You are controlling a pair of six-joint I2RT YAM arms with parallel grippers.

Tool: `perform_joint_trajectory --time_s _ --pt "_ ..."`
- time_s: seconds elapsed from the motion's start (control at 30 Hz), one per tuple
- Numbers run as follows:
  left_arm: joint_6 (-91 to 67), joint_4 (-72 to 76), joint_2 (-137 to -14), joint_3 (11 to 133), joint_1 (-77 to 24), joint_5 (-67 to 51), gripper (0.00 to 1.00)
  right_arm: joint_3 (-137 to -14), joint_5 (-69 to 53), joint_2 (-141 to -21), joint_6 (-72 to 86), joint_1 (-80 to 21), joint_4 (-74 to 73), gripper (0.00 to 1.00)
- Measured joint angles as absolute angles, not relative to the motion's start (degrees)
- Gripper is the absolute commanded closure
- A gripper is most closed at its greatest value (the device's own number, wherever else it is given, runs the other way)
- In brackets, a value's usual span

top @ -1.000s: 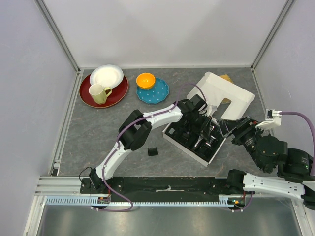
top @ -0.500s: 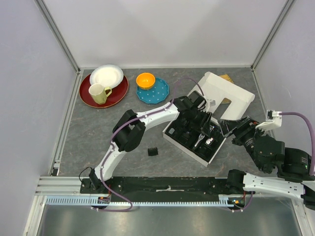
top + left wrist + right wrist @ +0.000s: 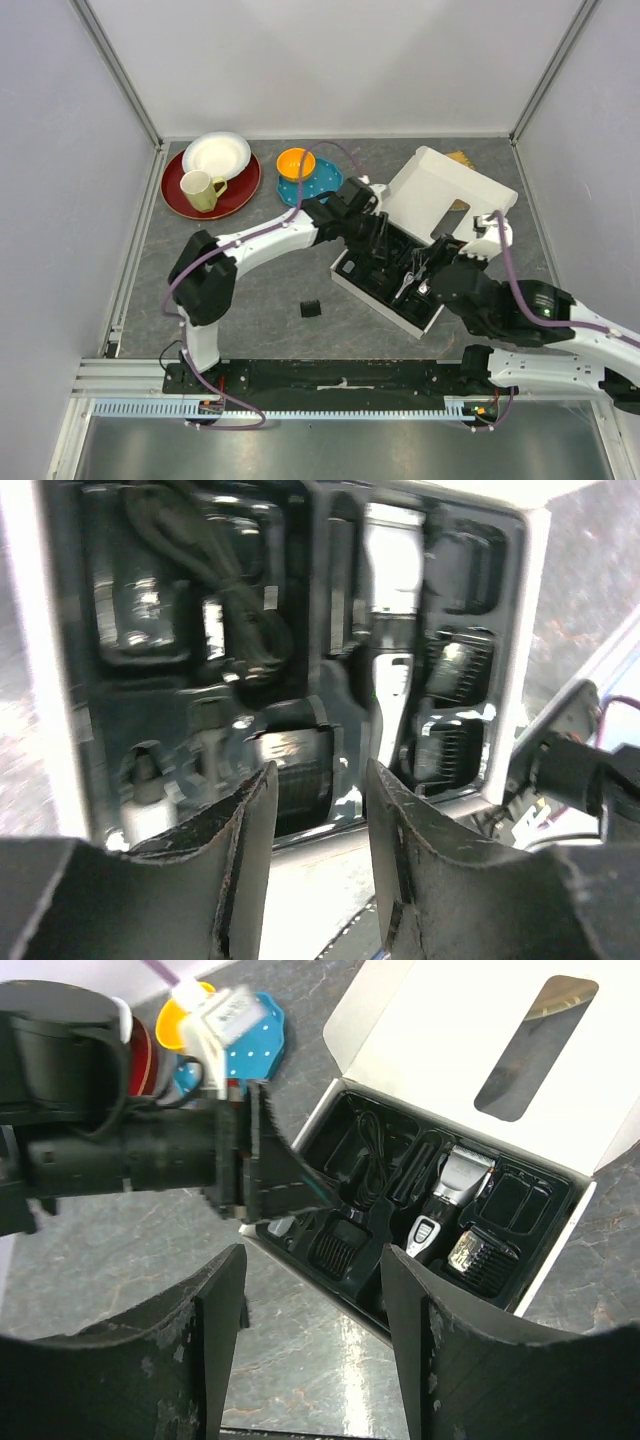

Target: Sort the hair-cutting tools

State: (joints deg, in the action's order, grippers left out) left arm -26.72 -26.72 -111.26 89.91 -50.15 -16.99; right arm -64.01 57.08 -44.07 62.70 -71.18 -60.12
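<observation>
Both arms are over the box (image 3: pixel 375 300). The left gripper (image 3: pixel 315 830) hangs just above the black tray (image 3: pixel 180 705), its jaws partly open with nothing between them; only the tray shows through the gap. The right gripper (image 3: pixel 315 1345) hovers over the box's right part, towards the lid, also partly open and empty. The clipper (image 3: pixel 445 1210) lies in the tray's middle slot, its silver blade end towards the raised lid (image 3: pixel 500 1060). Just beside it, the cord (image 3: pixel 372 1165) sits bundled in its own compartment. One comb (image 3: pixel 335 1250) sits in a slot by the near wall, directly ahead of the right gripper's fingers. From the left wrist, two more combs (image 3: pixel 450 750) show stacked one behind the other in slots next to the clipper. A loose comb (image 3: pixel 311 308) is out on the table (image 3: pixel 250 270), well apart from the box and nearer the arm bases. At the back, the orange bowl (image 3: pixel 296 163) rests on the blue plate (image 3: pixel 318 190), close to the left arm's wrist. The mug (image 3: pixel 200 190) stands on the red plate (image 3: pixel 235 198), farther to the left.
</observation>
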Motion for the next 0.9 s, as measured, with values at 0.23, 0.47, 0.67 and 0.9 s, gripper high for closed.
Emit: perform_joint_trajectory --time_s 0.23,0.47,0.67,0.9 --pt "-29.8 -24.3 -102.4 77.1 -44.6 -6.9 0.52 -63.5 54.3 -53.7 59.7 -66.8 -58.4 0.29" --pt "-30.8 -23.6 -99.6 71.8 -43.1 -3.0 0.52 -54.5 44.5 -59.2 51.6 -52.1 -48.9 0.35" --pt "-31.0 -22.3 -99.4 70.1 -42.9 -3.0 0.52 -46.3 38.8 -58.8 47.4 -41.3 -41.8 0.57" --pt "-31.3 -22.1 -99.4 68.9 -42.7 -3.1 0.52 -37.2 31.6 -57.8 44.2 -31.4 -34.9 0.81"
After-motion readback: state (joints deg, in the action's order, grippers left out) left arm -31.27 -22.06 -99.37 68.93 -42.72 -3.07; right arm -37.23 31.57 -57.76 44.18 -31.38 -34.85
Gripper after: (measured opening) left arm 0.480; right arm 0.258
